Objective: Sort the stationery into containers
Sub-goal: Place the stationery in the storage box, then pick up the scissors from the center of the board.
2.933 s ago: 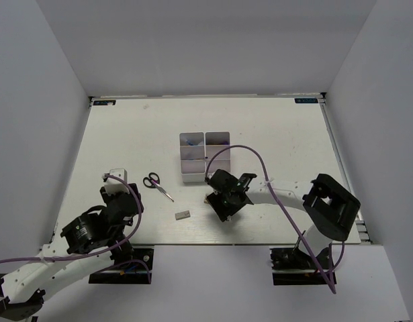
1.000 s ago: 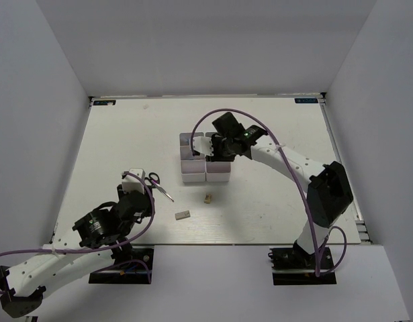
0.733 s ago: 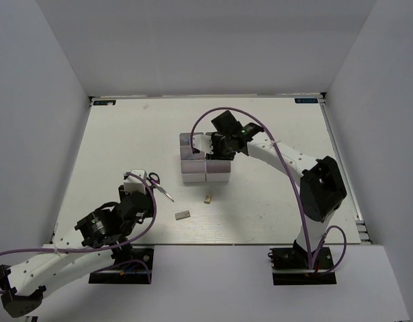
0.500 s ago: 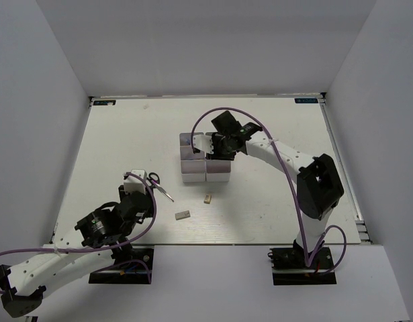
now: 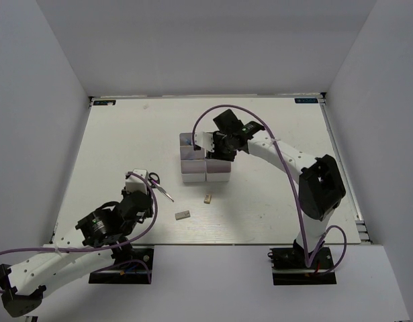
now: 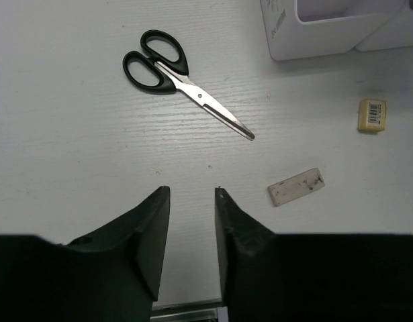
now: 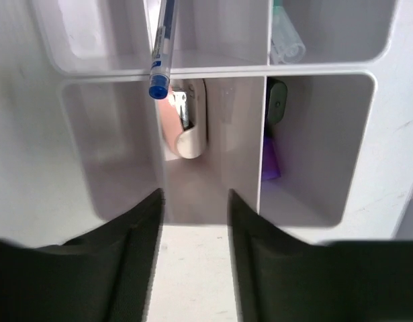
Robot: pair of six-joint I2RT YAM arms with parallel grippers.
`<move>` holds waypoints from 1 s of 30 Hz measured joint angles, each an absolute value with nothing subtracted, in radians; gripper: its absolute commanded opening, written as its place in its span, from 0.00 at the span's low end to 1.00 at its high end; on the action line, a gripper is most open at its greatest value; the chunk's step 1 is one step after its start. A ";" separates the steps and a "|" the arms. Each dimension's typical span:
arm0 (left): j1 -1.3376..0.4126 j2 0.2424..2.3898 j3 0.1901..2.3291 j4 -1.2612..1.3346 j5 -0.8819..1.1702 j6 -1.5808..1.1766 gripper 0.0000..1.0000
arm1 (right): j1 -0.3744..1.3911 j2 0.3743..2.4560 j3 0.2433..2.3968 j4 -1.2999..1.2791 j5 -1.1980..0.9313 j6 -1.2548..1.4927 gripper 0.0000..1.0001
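Right fingers (image 7: 135,255) over bins (image 7: 213,67), parted, empty: blue pen (image 7: 160,47) leans inside, delivered. Left fingers (image 6: 142,235) narrowly parted, empty, away from bins, aimed at scissors (image 6: 182,80) on desk (image 6: 72,147), probable next pick.
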State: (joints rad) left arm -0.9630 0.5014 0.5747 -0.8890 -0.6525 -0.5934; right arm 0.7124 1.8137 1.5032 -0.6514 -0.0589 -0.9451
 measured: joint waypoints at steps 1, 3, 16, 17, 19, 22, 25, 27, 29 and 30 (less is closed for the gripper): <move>-0.963 0.505 0.575 -0.884 -0.648 -0.589 0.36 | 0.712 1.806 1.503 -0.654 -0.065 -0.940 0.38; -0.963 0.516 0.575 -0.877 -0.642 -0.585 0.22 | 0.711 1.774 1.503 -0.661 -0.091 -0.907 0.26; -0.707 0.866 0.720 -0.876 -0.505 -0.757 0.54 | 0.742 1.468 1.279 -0.707 -0.458 -0.493 0.63; -0.626 0.900 0.719 -0.856 -0.447 -0.768 0.56 | 0.752 1.474 1.244 -0.707 -0.476 -0.467 0.64; -0.494 0.962 0.710 -0.822 -0.323 -0.783 0.56 | 0.772 1.479 1.179 -0.707 -0.490 -0.420 0.45; -0.337 1.056 0.710 -0.784 -0.182 -0.790 0.38 | 0.796 1.476 1.111 -0.700 -0.487 -0.363 0.17; -0.236 1.158 0.722 -0.759 -0.082 -0.785 0.33 | 0.808 1.459 1.060 -0.673 -0.476 -0.307 0.09; -0.194 1.216 0.731 -0.746 -0.036 -0.781 0.33 | 0.815 1.450 1.038 -0.653 -0.471 -0.277 0.12; -0.171 1.250 0.735 -0.728 -0.009 -0.783 0.35 | 0.820 1.449 1.031 -0.633 -0.467 -0.257 0.15; -0.162 1.262 0.738 -0.721 0.001 -0.782 0.36 | 0.821 1.449 1.030 -0.624 -0.467 -0.250 0.17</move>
